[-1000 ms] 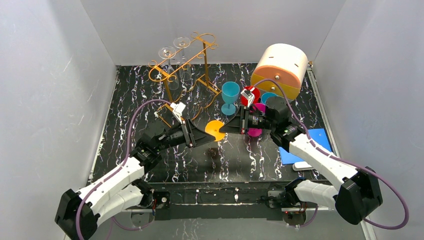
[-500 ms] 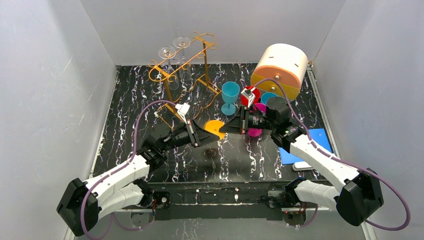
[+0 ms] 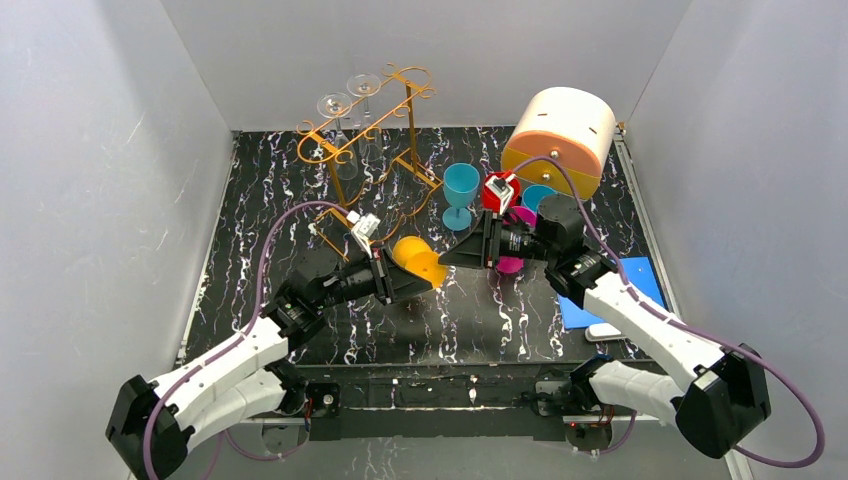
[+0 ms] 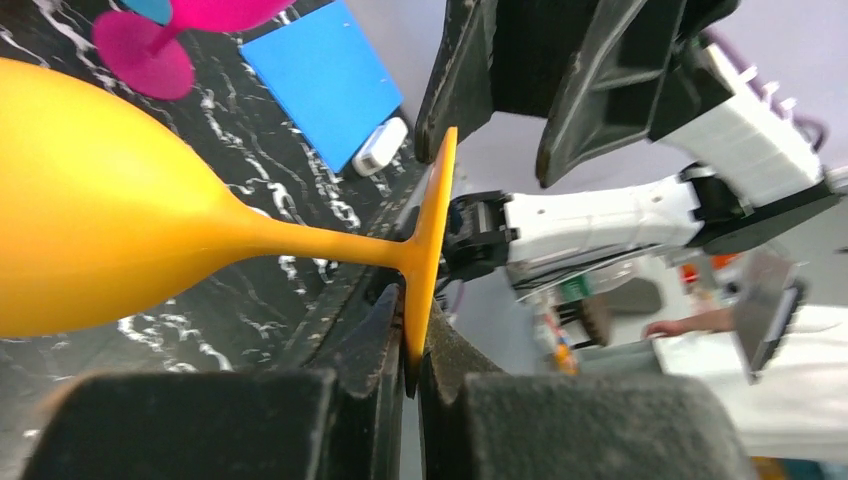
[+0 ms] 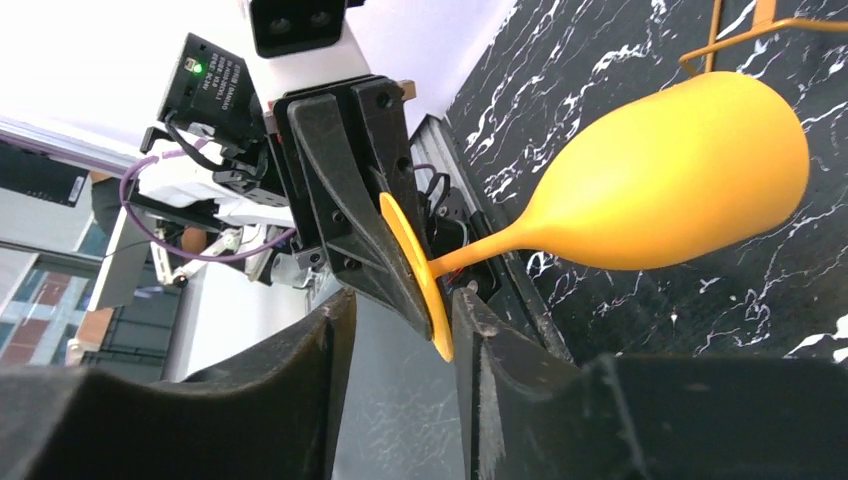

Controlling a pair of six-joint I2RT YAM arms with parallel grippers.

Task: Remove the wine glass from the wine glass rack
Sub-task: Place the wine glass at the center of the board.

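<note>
Two clear glasses (image 3: 334,105) hang on the wine glass rack (image 3: 410,110), but the orange wine glass (image 3: 412,255) is well clear of it, held upside down, its foot pinched by the left gripper (image 4: 405,330) while the right gripper (image 5: 400,320) gapes around that foot, so the job looks nearly done.

— How is the wine glass (image 3: 418,260) found?
— It is orange and held upside down, its foot clamped in the left gripper (image 4: 408,335).
— And the wine glass rack (image 3: 370,125)?
— Gold wire, stood upright on the counter's (image 3: 260,200) far side, apart from the glass.
</note>
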